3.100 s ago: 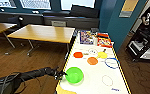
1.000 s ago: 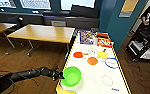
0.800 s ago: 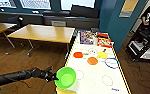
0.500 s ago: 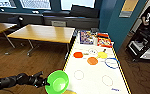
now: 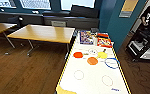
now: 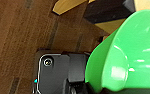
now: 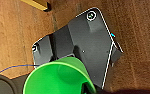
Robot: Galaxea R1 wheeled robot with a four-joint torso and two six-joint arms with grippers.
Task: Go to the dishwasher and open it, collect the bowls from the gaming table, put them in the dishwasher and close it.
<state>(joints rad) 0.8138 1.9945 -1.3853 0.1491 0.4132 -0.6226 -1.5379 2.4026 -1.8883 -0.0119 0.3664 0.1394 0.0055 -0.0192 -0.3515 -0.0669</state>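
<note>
Four small round plastic bowls remain on the long cream-topped worktop (image 5: 91, 82), the gaming table: red (image 5: 78, 54), orange (image 5: 92, 60), yellow (image 5: 102, 55) and blue-rimmed (image 5: 112, 63), grouped close together at mid-length.

One bright green plastic bowl (image 6: 126, 55) is off the worktop, above the brown wooden floor (image 6: 18, 37) and hard against the left end effector (image 6: 87, 85). Judged clamped on the bowl's wall, though the fingers themselves are hidden. Whether the right arm's end effector has hold of anything cannot be told.

Handling note: keep the green bowl level and the clamp firm while it is carried. Thin glossy plastic will likely slip if tilted or knocked.

Surroundings:
- two flat colourful game boxes (image 5: 86, 37) at the worktop's far end
- a rectangular wooden table on metal legs (image 5: 43, 33) just beside it
- dark equipment on a stand (image 5: 143, 42) by the teal wall

Obstructions: the worktop's yellow-edged corner (image 6: 66, 6) lies near the bowl and needs clearance.
</note>
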